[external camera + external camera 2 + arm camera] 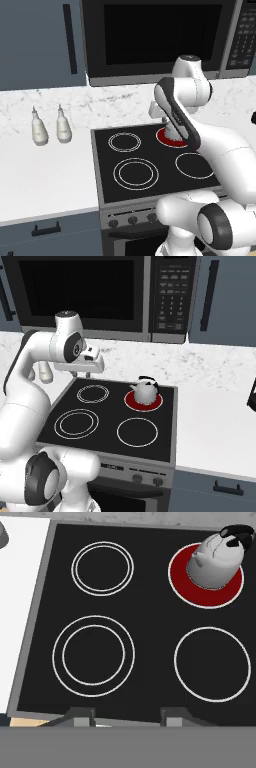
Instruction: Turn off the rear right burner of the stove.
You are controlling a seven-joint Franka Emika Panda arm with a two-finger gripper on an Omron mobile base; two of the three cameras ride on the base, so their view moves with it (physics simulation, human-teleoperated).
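The stove (102, 170) is a black glass cooktop with four ring marks. Its rear right burner (180, 582) glows red, and a grey kettle (216, 558) with a black handle stands on it. In the right base view the same red burner (133, 402) shows under the kettle (145, 390). My gripper (129, 716) hangs open high above the cooktop, looking straight down, with nothing between its fingertips (80, 714). My hand (86, 372) hovers over the front middle of the stove. Small dark knobs (132, 220) sit in a row on the grey front panel (120, 468).
Two pale bottles (39, 130) (63, 127) stand on the white counter left of the stove. A black microwave (170, 296) with a keypad hangs above it. A dark object (252, 393) sits at the right edge of the counter.
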